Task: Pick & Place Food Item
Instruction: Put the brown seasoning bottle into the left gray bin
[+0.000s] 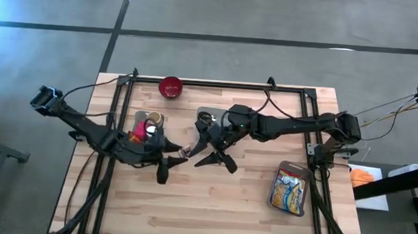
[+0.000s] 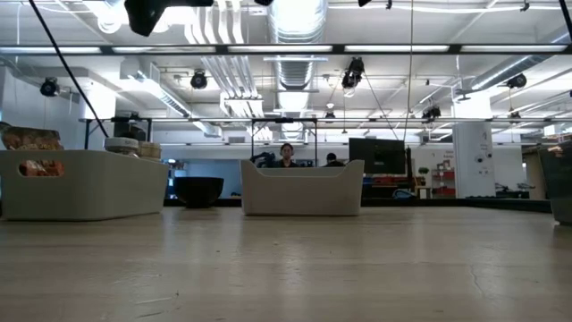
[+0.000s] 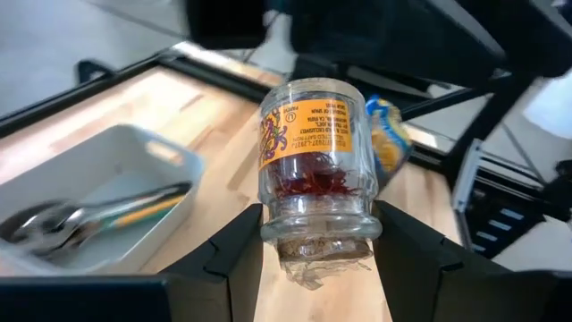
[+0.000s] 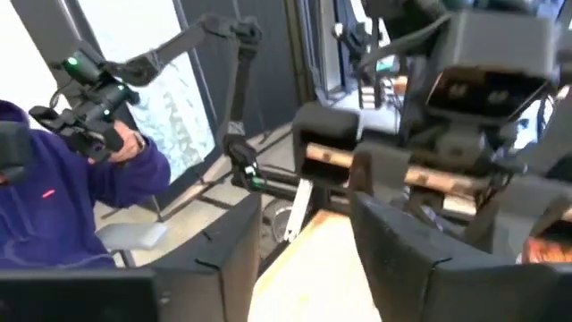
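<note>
While the left claw (image 3: 317, 259) grips the jar (image 3: 315, 161) near the tray (image 3: 170, 165), the empty, parted right claw (image 4: 304, 259) could bump it.

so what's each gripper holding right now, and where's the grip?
Left gripper clamps a glass jar by its lid end, the jar pointing away from the wrist. Right gripper holds nothing.

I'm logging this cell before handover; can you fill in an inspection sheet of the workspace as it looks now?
Surface: wooden table, bare in front.
Job's things: glass jar with orange label; snack bag lying flat near the right edge.
Clutter: red bowl; white bin holding utensils.
Grippers: left gripper shut on the jar; right gripper open, empty.
Cables: running along both arms.
Surroundings: person in purple sleeve beside the table.
</note>
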